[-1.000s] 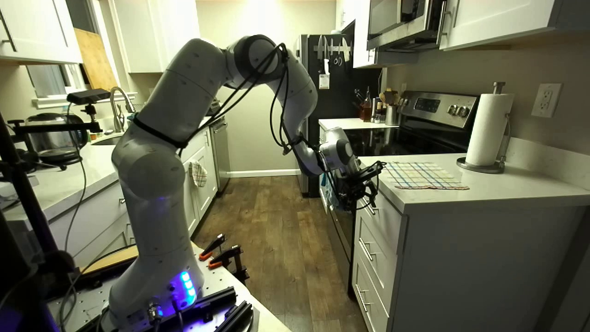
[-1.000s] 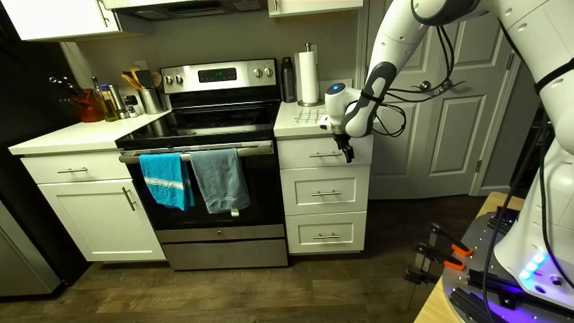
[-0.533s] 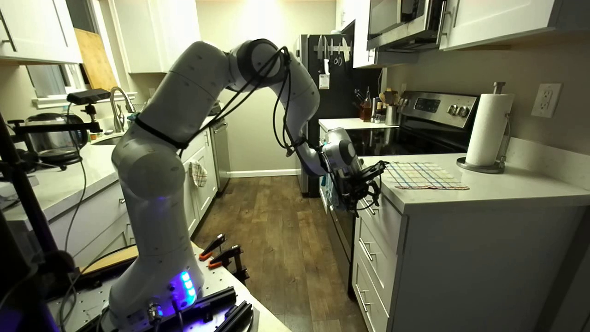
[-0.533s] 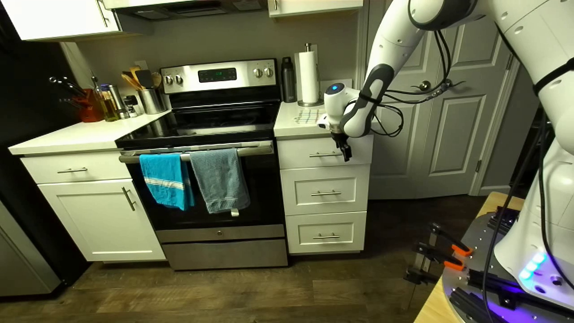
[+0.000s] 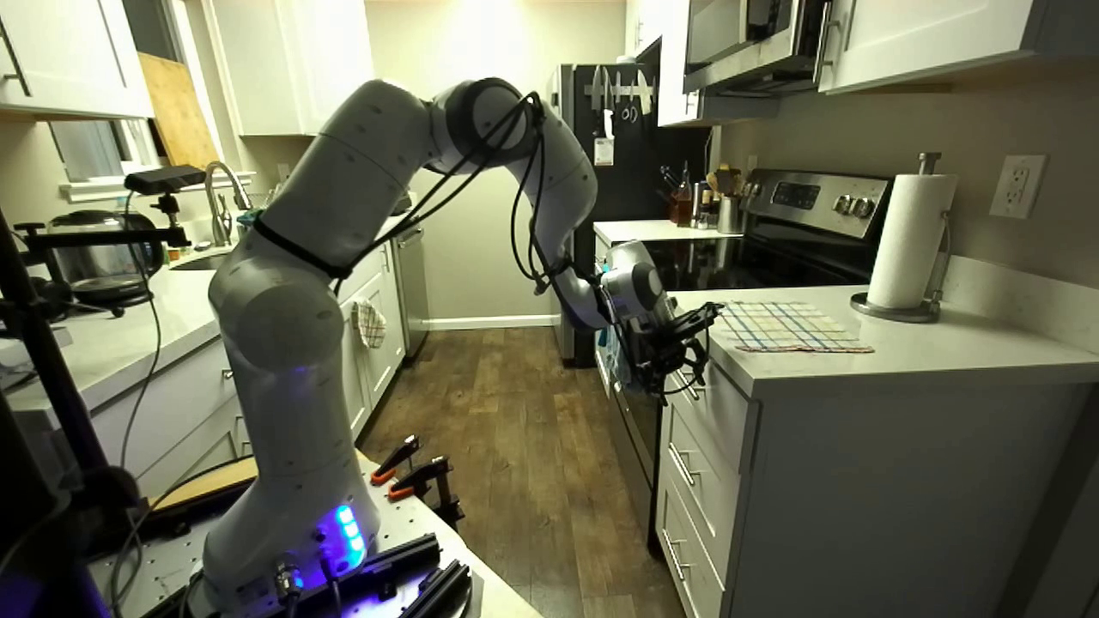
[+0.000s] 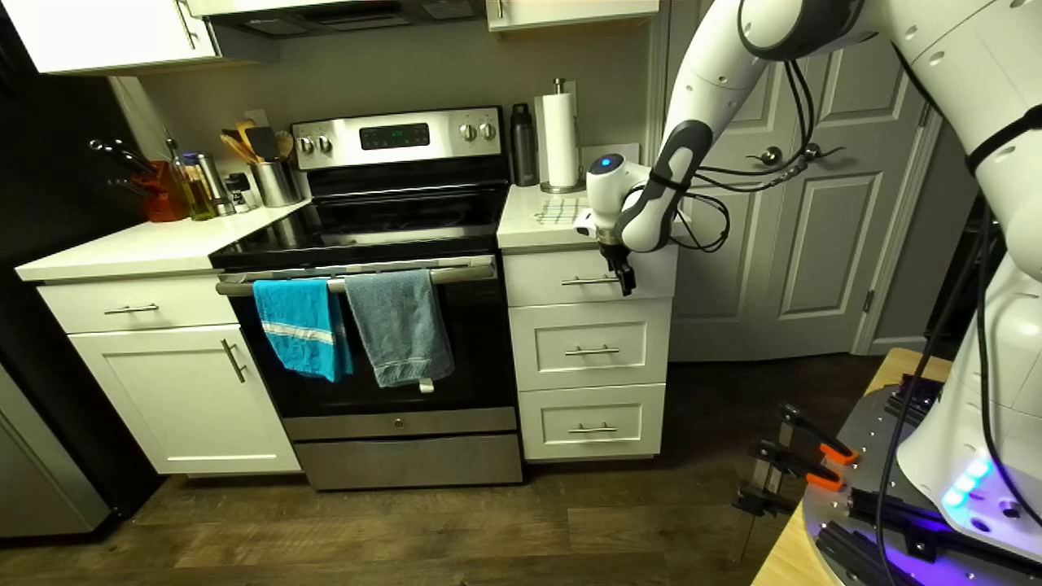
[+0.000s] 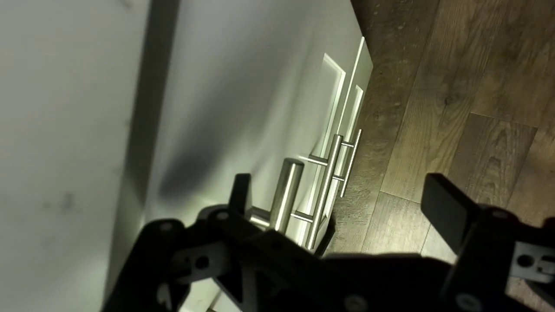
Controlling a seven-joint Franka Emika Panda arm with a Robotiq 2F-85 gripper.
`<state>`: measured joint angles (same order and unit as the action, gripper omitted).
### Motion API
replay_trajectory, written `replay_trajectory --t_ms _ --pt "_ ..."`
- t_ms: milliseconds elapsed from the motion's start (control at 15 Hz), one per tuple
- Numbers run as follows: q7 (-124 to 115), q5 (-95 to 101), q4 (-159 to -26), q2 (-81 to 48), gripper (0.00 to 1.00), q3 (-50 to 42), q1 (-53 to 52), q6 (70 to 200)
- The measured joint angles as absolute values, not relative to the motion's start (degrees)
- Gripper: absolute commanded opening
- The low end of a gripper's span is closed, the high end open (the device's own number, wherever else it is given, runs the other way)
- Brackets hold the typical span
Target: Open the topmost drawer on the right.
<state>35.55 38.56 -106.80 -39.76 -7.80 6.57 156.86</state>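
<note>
Topmost drawer (image 6: 541, 268) closed, right of the stove (image 6: 366, 252); gripper (image 7: 340, 197) spread wide before its right half, the handle (image 7: 286, 195) running left–right, in wrist view seemingly between the fingers, closer to the far, drawer-side one; whether low enough to pinch, cannot tell.

The topmost drawer (image 6: 555, 264) is sitting under the right worktop (image 6: 517, 224), above two lower drawers (image 6: 592, 335). The fingers (image 7: 448, 212) are hanging in front of it, and in the wrist view its handle (image 7: 286, 195) is showing between them. On the worktop, a bottle (image 6: 523, 146) is standing left of a paper roll (image 6: 559, 138), with a cloth (image 6: 559, 212) lying nearer. The stove (image 6: 374, 216) is standing left of the drawers, two towels (image 6: 399, 325) hanging on its bar (image 6: 466, 273).
</note>
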Motion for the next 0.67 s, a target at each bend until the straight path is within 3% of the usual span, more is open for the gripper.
replay_trajectory --t_ms 667 --pt "35.5 38.6 -106.8 -40.9 1.00 -7.5 6.8 156.9"
